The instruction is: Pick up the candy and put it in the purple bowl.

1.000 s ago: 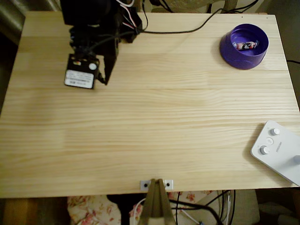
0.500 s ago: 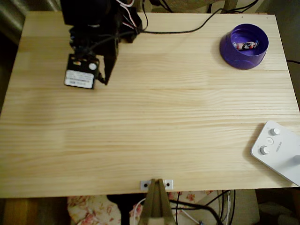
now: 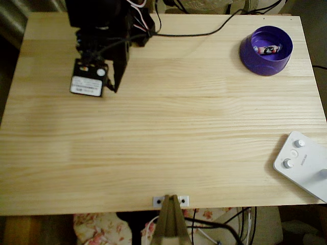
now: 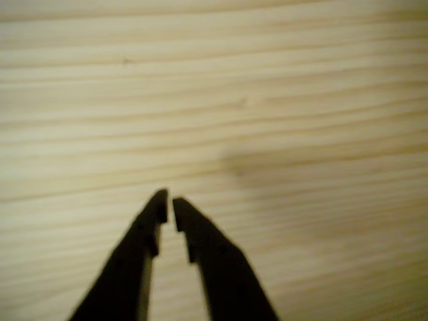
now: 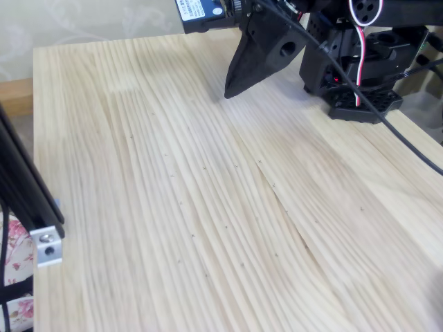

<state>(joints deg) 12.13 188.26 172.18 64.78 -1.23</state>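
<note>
The purple bowl (image 3: 266,50) stands at the table's far right corner in the overhead view. Inside it lies the candy (image 3: 268,49), a small pinkish-red wrapped sweet. My black gripper (image 3: 112,87) hangs over the far left of the table, a long way from the bowl. In the wrist view the gripper (image 4: 168,203) is shut, its tips nearly touching, with nothing between them, above bare wood. The fixed view shows the gripper (image 5: 230,90) pointing down just above the tabletop.
A white device with round knobs (image 3: 302,164) lies at the near right edge in the overhead view. A black cable (image 3: 204,31) runs along the far side from the arm's base (image 5: 360,62). A metal bracket (image 3: 170,200) sits at the near edge.
</note>
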